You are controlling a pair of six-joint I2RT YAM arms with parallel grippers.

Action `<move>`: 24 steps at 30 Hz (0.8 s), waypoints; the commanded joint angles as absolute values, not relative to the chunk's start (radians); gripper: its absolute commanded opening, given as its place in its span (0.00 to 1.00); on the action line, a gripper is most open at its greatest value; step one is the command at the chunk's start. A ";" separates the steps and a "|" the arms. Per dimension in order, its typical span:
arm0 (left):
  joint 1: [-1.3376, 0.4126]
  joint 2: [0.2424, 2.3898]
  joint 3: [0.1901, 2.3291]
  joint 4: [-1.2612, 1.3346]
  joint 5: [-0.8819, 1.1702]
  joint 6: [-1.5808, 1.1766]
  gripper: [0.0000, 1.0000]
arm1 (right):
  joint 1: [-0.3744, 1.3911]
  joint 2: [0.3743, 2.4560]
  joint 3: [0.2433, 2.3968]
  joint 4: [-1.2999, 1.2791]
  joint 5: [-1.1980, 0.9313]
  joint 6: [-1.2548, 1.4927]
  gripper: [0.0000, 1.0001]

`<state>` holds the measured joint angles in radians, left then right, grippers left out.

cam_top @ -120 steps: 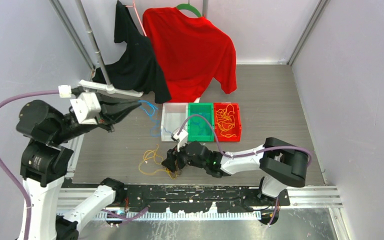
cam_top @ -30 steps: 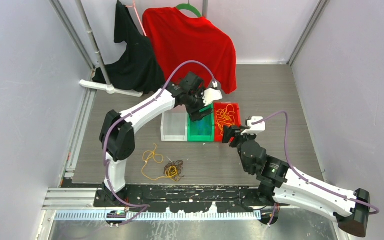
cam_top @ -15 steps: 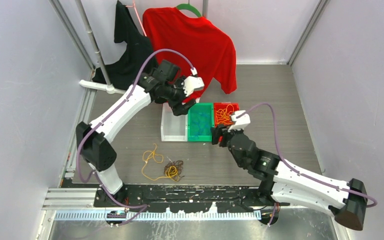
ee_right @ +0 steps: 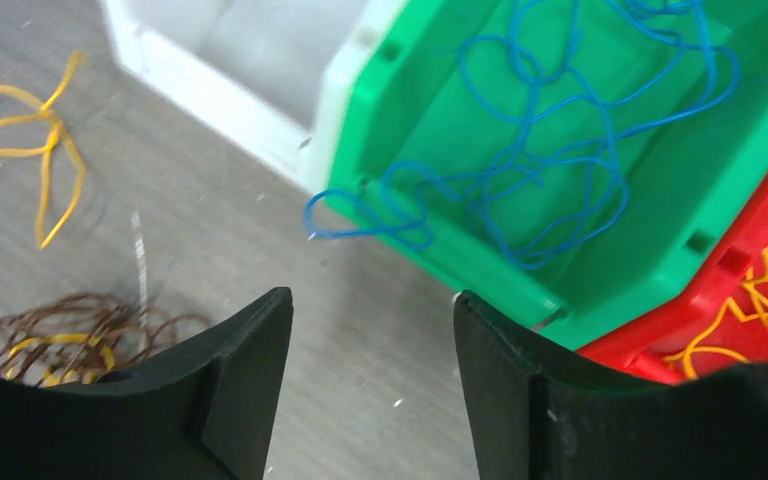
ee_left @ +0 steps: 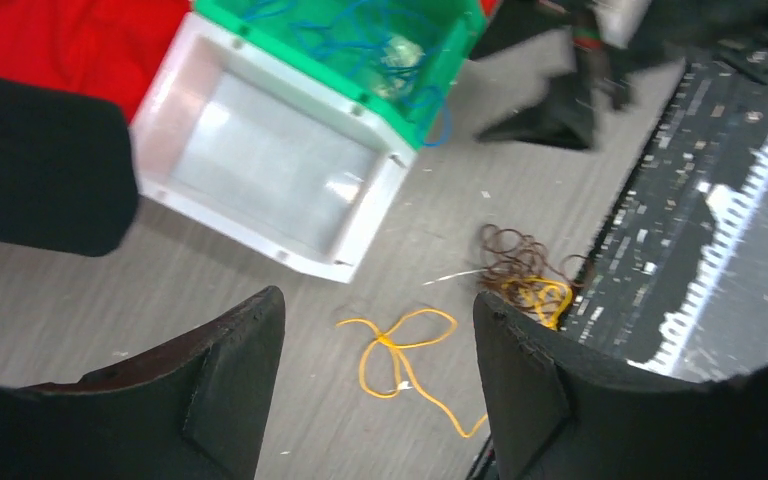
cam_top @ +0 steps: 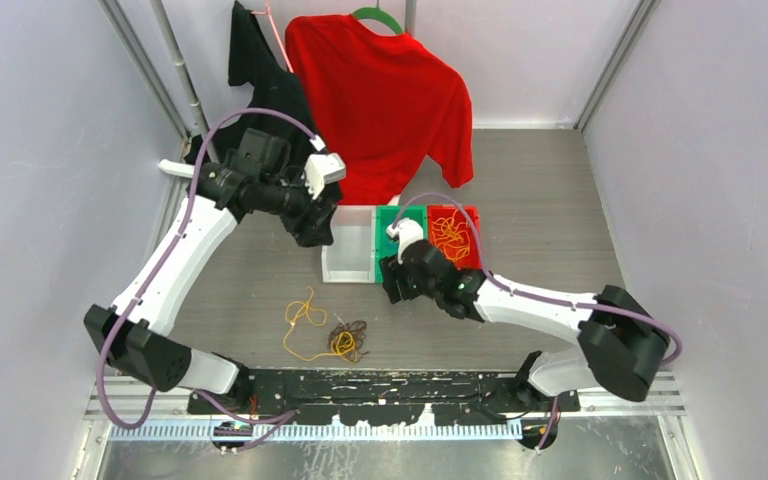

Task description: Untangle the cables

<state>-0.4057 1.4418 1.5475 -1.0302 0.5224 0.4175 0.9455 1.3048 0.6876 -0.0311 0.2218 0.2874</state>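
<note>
An orange-yellow cable (cam_top: 303, 318) lies looped on the grey table, running into a dark brown tangle (cam_top: 352, 338) that has a yellow coil in it. The left wrist view shows the same loop (ee_left: 400, 345) and tangle (ee_left: 513, 258) below my left gripper (ee_left: 378, 300), which is open and empty. In the top view my left gripper (cam_top: 316, 228) hovers beside the white bin. A blue cable (ee_right: 550, 150) fills the green bin (ee_right: 460, 255), with one loop over its rim. My right gripper (ee_right: 372, 300) is open over bare table before that bin. Orange cables (cam_top: 450, 238) lie in the red bin (cam_top: 475, 262).
An empty white bin (cam_top: 348, 262) stands left of the green one. A red shirt (cam_top: 380, 100) and a black garment (cam_top: 260, 90) hang at the back by a rack pole (cam_top: 182, 75). A black rail (cam_top: 390, 390) runs along the near edge.
My left arm swung from over the green bin to the left side of the white bin. My right gripper moved left from the red bin's front to the green bin's front. Both are now open.
</note>
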 commanded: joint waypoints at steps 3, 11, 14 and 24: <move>-0.373 1.317 1.482 -1.151 0.700 0.417 0.68 | 0.807 1.415 0.812 0.024 0.038 0.237 0.60; -0.337 1.238 1.440 -1.171 0.716 0.432 0.62 | 0.764 1.531 0.887 -0.020 -0.031 0.225 0.47; -0.321 1.236 1.453 -1.185 0.715 0.447 0.61 | 0.763 1.549 0.897 -0.032 -0.036 0.227 0.45; -0.268 1.205 1.457 -1.179 0.725 0.453 0.57 | 0.748 1.590 0.944 -0.039 0.062 0.238 0.09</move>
